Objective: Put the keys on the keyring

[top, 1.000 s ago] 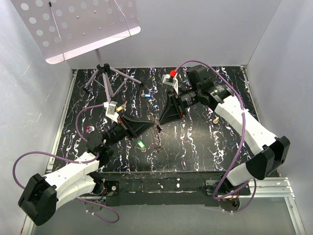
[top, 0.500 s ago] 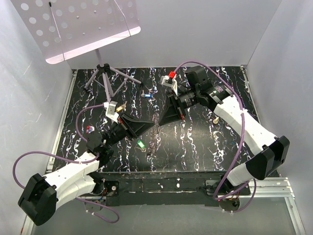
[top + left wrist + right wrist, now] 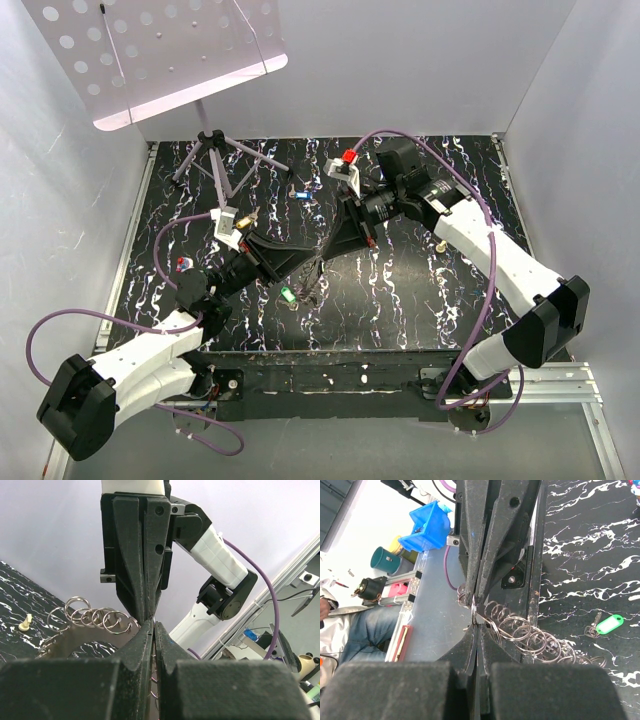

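Observation:
My two grippers meet tip to tip above the middle of the table. The left gripper [image 3: 314, 259] and the right gripper [image 3: 327, 254] are both shut on the keyring [image 3: 313, 276], a silvery ring strung with several small wire loops that hangs below them. In the left wrist view the loops [image 3: 95, 618] fan out left of my shut left gripper [image 3: 152, 623]. In the right wrist view the right gripper [image 3: 476, 628] pinches one loop, and the others [image 3: 540, 641] trail right. A green-headed key [image 3: 288, 294] lies on the table below the tips and also shows in the right wrist view [image 3: 609, 624]. A blue-headed key [image 3: 305, 194] lies farther back.
A red and blue tag [image 3: 181, 264] lies at the left beside the left arm. A small brass knob [image 3: 440, 243] stands at the right. A tripod stand [image 3: 215, 155] with a perforated white board [image 3: 170, 50] rises at the back left. White walls close three sides.
The right gripper has shifted slightly left. The keyring rose between the tips and now hangs lower and more to the left, close to the green key.

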{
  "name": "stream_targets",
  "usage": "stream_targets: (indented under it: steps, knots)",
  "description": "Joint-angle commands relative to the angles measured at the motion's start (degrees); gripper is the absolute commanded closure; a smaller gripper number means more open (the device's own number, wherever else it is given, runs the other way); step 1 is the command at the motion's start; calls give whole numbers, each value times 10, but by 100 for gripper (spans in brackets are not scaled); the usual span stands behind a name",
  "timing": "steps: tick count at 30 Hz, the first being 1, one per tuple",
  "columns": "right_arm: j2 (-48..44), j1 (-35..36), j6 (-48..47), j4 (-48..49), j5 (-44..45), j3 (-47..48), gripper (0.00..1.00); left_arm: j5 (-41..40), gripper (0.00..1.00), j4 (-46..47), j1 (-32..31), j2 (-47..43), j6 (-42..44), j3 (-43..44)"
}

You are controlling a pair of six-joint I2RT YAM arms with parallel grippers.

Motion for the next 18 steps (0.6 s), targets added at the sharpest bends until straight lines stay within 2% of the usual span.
stream_targets:
  steps: [1, 2, 4, 5, 7, 10, 14, 18]
  knots:
    - [-20, 5, 29, 34, 12, -20, 99, -19, 100, 41, -2, -13, -3, 8]
    - [-24, 5, 33, 37, 19, -25, 96, -19, 100, 42, -1, -14, -3, 7]
    - [-30, 1, 32, 37, 26, -32, 83, -18, 100, 44, -1, -15, -3, 5]
    - [-36, -2, 29, 35, 26, -32, 72, -17, 100, 43, -2, -18, -3, 5]
    - [-48, -11, 14, 21, 29, -28, 64, -17, 100, 36, -2, -26, 0, 1]
    - [-64, -31, -3, 7, 32, -25, 59, -17, 100, 24, -1, -36, 3, -2]
    - [-79, -43, -11, 6, 31, -35, 58, -10, 100, 17, 0, -35, 3, 0]
    - [-86, -58, -87, -55, 21, -18, 57, 2, 100, -27, 0, -36, 15, 12]
